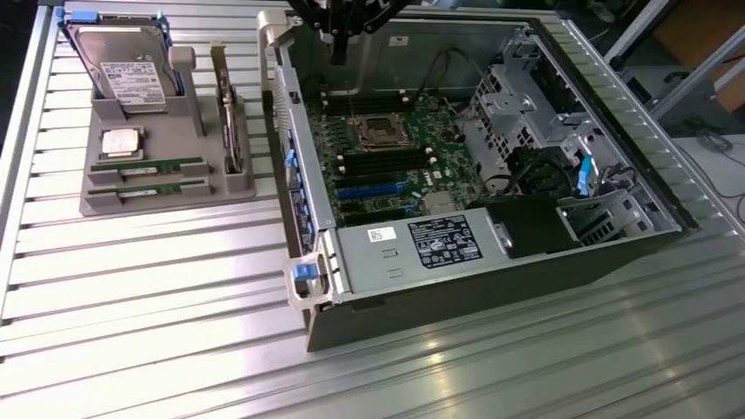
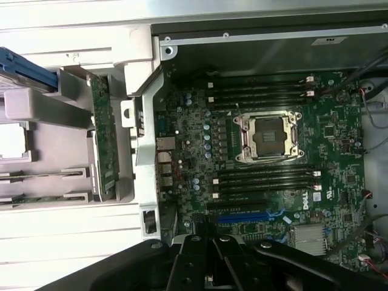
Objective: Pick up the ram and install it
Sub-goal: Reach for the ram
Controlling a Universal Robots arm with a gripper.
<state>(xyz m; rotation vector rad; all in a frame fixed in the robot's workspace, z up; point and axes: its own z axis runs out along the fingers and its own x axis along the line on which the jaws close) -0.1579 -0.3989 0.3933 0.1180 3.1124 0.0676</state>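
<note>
Matte black tool (image 2: 209, 262), made up of flat, angular links; broad outer bars on either side, narrower straight bars in the middle; round pivot pins (image 2: 195, 239) at the joints, heads slightly paler than the bars; faint sheen along the upper edges; in the exterior view, the same black tool (image 1: 338, 39) as thin crossed struts above one slim, straight finger (image 1: 338, 51).

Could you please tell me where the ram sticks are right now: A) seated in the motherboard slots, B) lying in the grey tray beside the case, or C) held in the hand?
B: both ram sticks lie in the tray, to the exterior view's left of the case.
</note>
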